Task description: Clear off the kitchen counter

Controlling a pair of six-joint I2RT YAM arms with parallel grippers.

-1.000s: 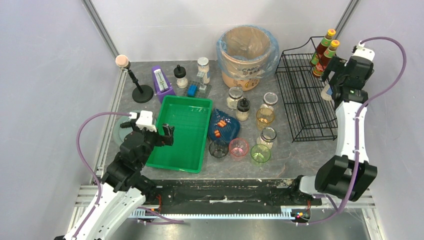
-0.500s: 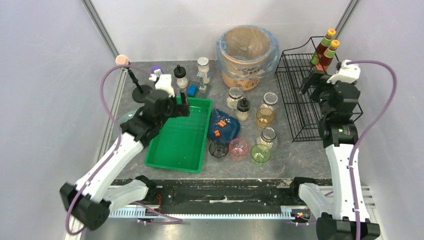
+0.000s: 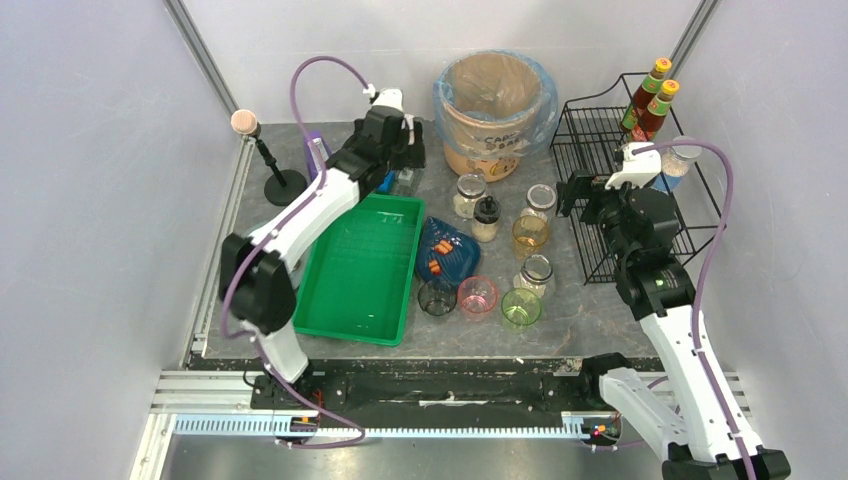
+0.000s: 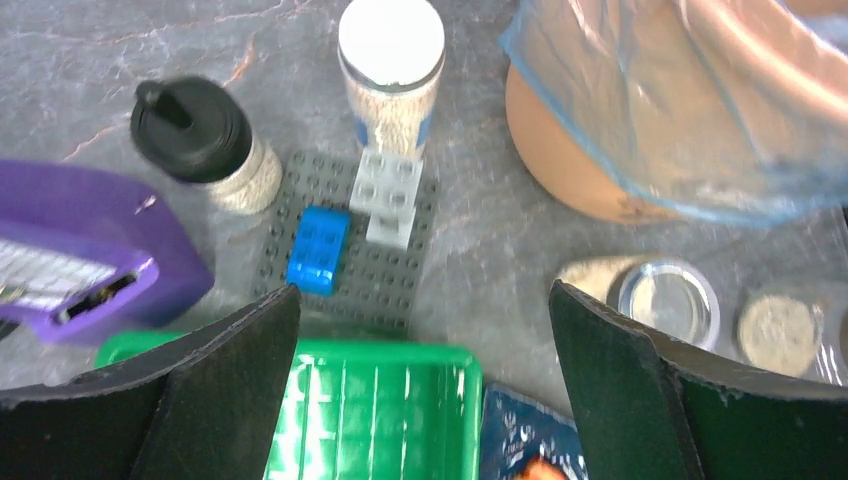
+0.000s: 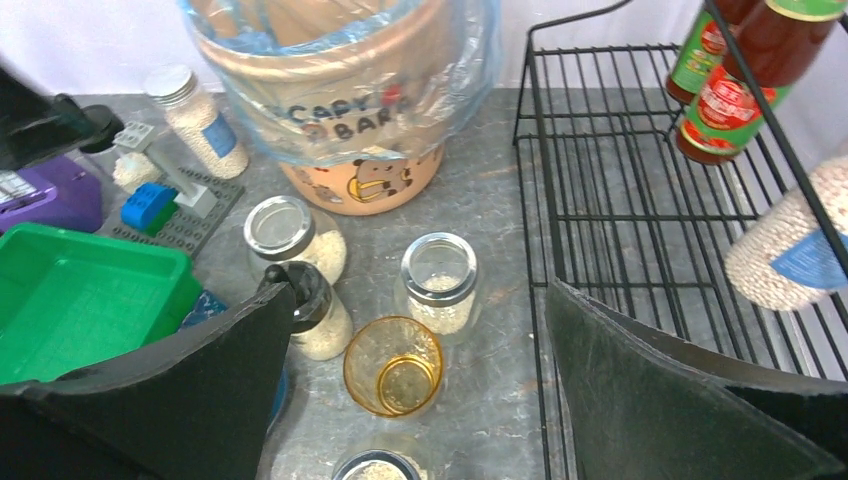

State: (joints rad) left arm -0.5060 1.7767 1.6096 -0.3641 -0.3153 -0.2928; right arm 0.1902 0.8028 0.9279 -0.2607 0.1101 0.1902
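A: Where is the kitchen counter (image 3: 590,305)?
B: It fills mid-frame, crowded. The wire rack (image 3: 600,200) at right already keeps bottles, so jars likely go there.
A: Grippers?
B: Top centre, the left gripper (image 4: 424,300) hangs wide open and empty over the brick plate (image 4: 378,285), ready to pick; the right gripper (image 5: 420,300) gapes empty above the jars (image 5: 438,268)

Bright, even light; slight wrist-view blur.

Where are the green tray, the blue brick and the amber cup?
green tray (image 3: 360,270), top view, its bare floor.
blue brick (image 4: 318,250), left wrist view, its top face.
amber cup (image 5: 392,366), right wrist view, its inside bottom.
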